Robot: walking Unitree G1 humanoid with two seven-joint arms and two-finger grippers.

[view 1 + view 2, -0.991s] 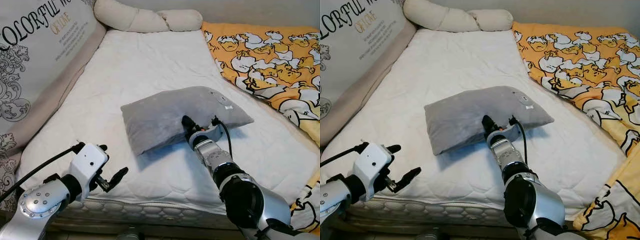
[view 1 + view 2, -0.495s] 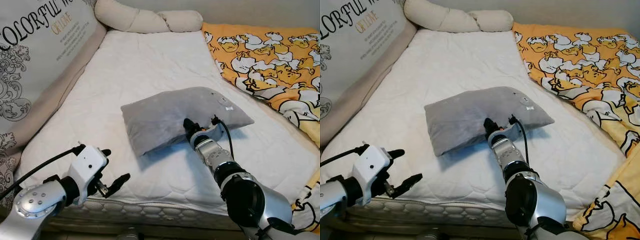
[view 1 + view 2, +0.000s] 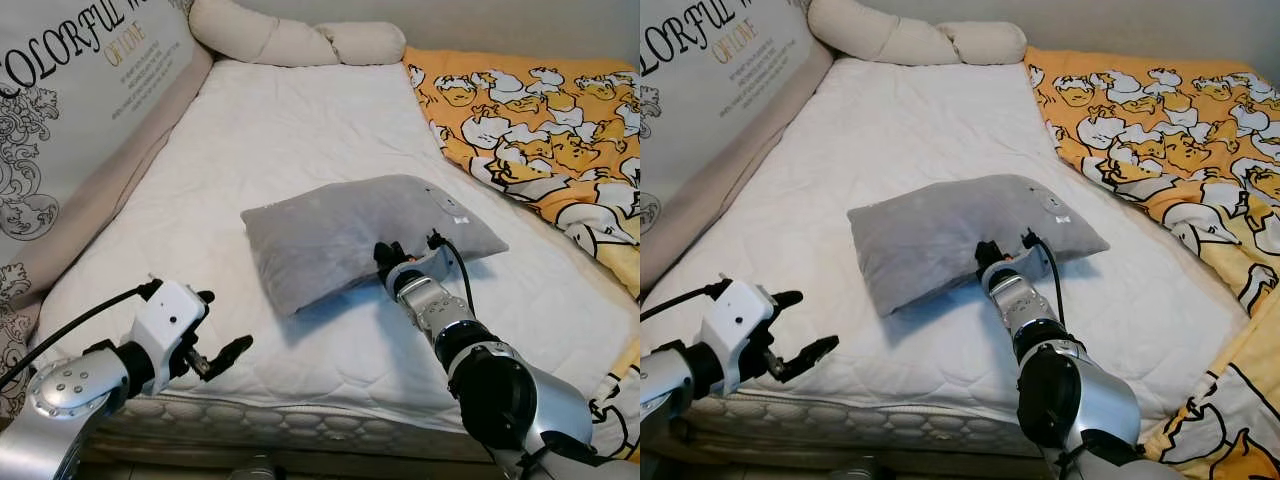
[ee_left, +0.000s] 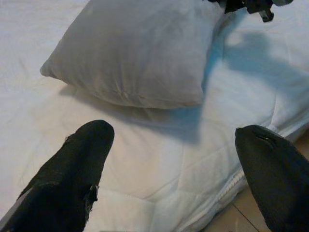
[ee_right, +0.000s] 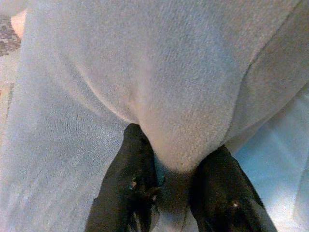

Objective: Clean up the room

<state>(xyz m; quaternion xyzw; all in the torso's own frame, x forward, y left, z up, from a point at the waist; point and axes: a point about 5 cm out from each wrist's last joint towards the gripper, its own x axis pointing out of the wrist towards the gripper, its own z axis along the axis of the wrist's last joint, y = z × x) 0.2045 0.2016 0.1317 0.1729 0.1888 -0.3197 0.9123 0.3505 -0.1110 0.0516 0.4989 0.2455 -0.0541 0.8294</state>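
White quilted mattress (image 3: pixel 300 150) w/ a long cream bolster at its head end, an orange duck-print blanket (image 3: pixel 540 120) along the robot's right side, and a printed beige cushion panel (image 3: pixel 70 120) along the left.

1. Right gripper (image 3: pixel 392 256): fingers closed on the near long edge of the soft grey rectangular plush pillow (image 3: pixel 350 230). A fold of fabric is pinched between the two black fingers (image 5: pixel 133 193); grip looks shallow, edge only.
2. Pillow position: approx. mid-mattress, directly ahead of the right gripper. Long axis runs across the bed, from the cushion-panel side toward the blanket side, slightly skewed. White tag on the blanket-side end.
3. Left gripper (image 3: pixel 215 335): fingers spread wide, holding nothing; hovers at the mattress's foot edge, well apart from the pillow's panel-side corner.
4. Key relation: right arm is on the pillow; left arm is nearer the free corner. Judgement: any lift or drag turns on the right pinch alone unless the left closes in.

View notes:
- Right wrist view confirms fabric bulging between the fingers; eye views cannot resolve this.
- Left wrist view shows pillow's corner (image 4: pixel 46 70) beyond the open fingers, w/ bare mattress between, plus floor past the mattress edge.
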